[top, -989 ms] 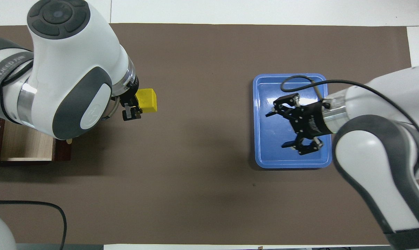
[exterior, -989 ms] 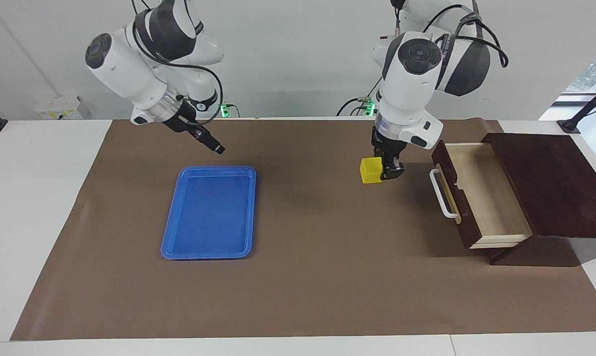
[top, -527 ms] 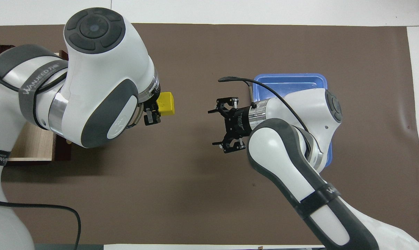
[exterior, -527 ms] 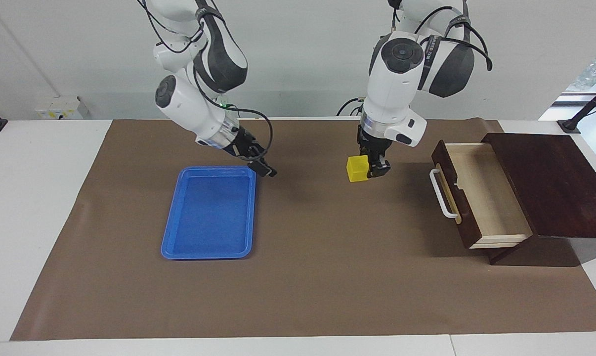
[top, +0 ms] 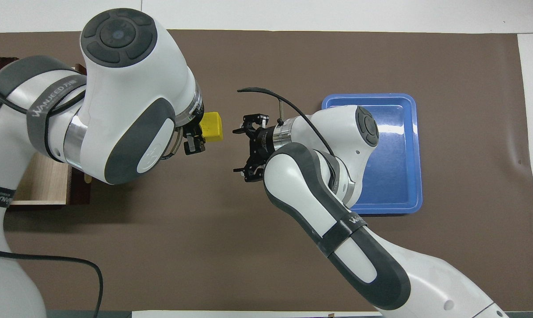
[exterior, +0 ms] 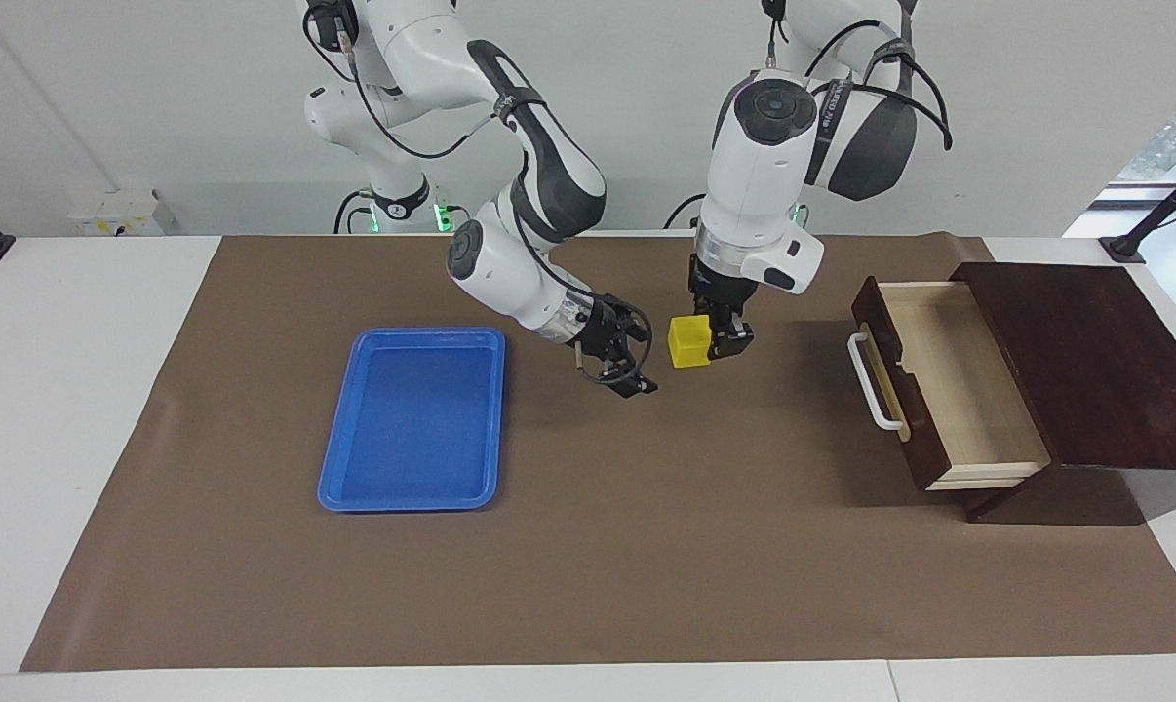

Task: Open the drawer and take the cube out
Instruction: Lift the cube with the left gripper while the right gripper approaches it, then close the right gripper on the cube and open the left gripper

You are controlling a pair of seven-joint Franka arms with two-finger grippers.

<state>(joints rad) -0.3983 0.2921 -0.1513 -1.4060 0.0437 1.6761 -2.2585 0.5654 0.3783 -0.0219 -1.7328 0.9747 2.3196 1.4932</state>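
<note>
Landmark = drawer (exterior: 949,385), pulled open, pale inside bare.

Blue tray (exterior: 414,419) lies well apart from drawer, toward R arm's end of the mat (exterior: 607,546).

L gripper (exterior: 720,336) is up over the mat, clear of drawer front, pinching the cube (exterior: 688,342) by one side only; most of the block sticks out past the fingers.

R gripper (exterior: 625,363) hangs just beside cube, away from drawer, jaws spread wide, aimed at it.

My worries:
- handover looks imminent; if L lets go before R closes, cube drops.
- off-centre pinch: a nudge from R fingers could twist the block out.
- the two grippers could bump each other.
</note>
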